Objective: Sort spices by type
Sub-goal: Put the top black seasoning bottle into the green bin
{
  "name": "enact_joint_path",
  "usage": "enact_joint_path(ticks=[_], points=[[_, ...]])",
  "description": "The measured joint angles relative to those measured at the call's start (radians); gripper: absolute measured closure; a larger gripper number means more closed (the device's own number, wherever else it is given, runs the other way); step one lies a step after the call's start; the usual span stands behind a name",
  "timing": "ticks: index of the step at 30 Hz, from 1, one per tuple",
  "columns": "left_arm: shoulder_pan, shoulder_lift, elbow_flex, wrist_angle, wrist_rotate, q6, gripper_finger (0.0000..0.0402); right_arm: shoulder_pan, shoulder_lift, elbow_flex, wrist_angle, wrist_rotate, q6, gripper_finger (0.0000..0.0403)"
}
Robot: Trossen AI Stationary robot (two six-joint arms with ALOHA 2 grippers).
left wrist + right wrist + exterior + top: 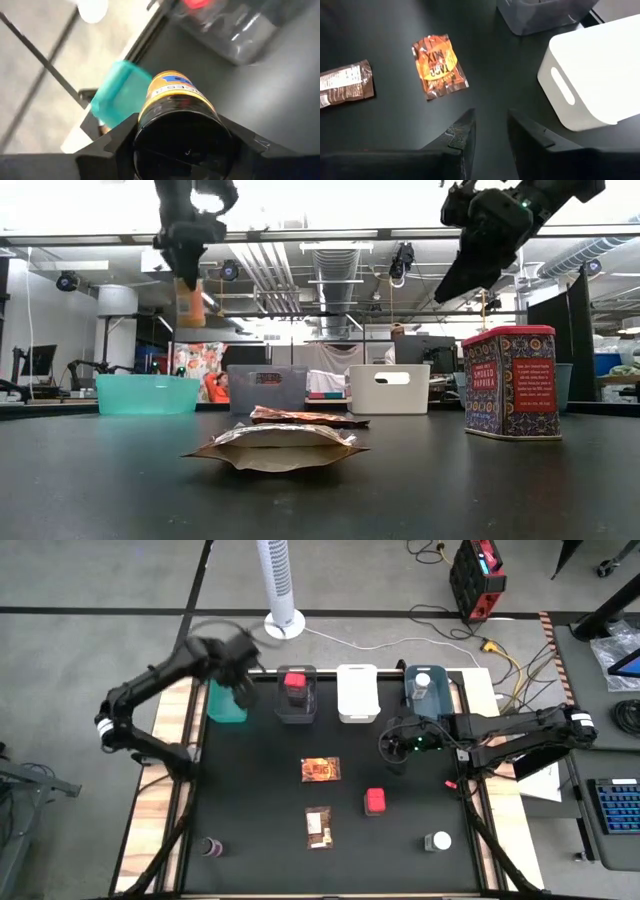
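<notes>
I see my left claw [182, 145] pinching a dark-capped bottle [175, 107], lifted over the teal bin [226, 703]. My right claw [490, 131], empty and narrowly parted, hangs above the bench [260, 790]; an orange packet [439, 65] lies ahead of it.

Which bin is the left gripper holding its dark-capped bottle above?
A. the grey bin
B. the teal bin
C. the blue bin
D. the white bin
B. In the high view the left gripper with the dark-capped bottle is over the teal bin, the leftmost in the row.
</notes>
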Motion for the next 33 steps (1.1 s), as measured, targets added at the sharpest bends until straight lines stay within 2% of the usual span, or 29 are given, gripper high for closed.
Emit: enact_joint_path(ticks=[5,10,22,33], points=[[0.288,0.014,0.0,0.084,0.176,0.039,0.0209,0.0,-0.001,0.001,0.015,-0.001,-0.027,0.0323],[0.459,0.057,0.0,0.093,0.194,0.051,0.0209,0.0,-0.001,0.002,0.044,-0.001,-0.052,0.0341],[0.471,0.189,-0.017,0.091,0.24,0.09,0.0209,0.0,-0.001,0.002,0.056,-0.002,-0.075,0.0358],[0.48,0.202,-0.154,0.209,0.221,0.115,0.0209,0.0,-0.001,0.002,0.056,-0.002,-0.075,0.036]])
